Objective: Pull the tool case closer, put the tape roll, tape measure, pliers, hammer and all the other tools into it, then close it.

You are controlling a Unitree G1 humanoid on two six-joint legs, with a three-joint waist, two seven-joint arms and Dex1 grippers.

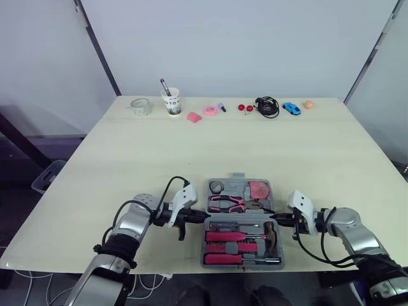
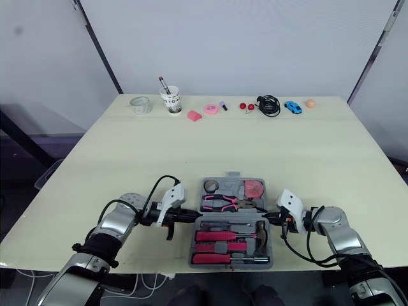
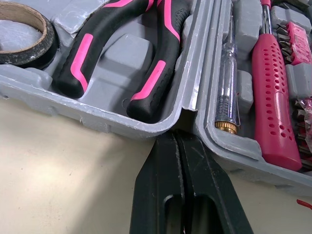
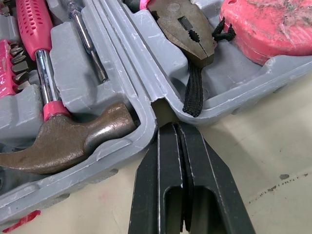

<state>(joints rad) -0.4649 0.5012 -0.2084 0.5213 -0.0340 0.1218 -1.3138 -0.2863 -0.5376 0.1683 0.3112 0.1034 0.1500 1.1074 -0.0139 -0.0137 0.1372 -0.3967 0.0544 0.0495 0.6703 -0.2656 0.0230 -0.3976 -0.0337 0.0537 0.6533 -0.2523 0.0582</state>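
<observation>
Tool case (image 3: 97, 119) open, left tool (image 3: 176, 137), right tool (image 4: 170, 128) at hinge ends, closed empty

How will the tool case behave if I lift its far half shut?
Probably stiff: the tool case looks like moulded plastic, folding only at its hinge. Likely heavy, with the hammer inside. The pliers sit in a shallow recess and might slip out.

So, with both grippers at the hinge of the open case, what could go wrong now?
1. The black strap of the tape measure reaches the rim of the tool case; closing may pinch it.
2. The left gripper and right gripper, both shut, sit only at the hinge notches and could slip.
3. The case lies near the front edge of the table and could slide off.
</observation>
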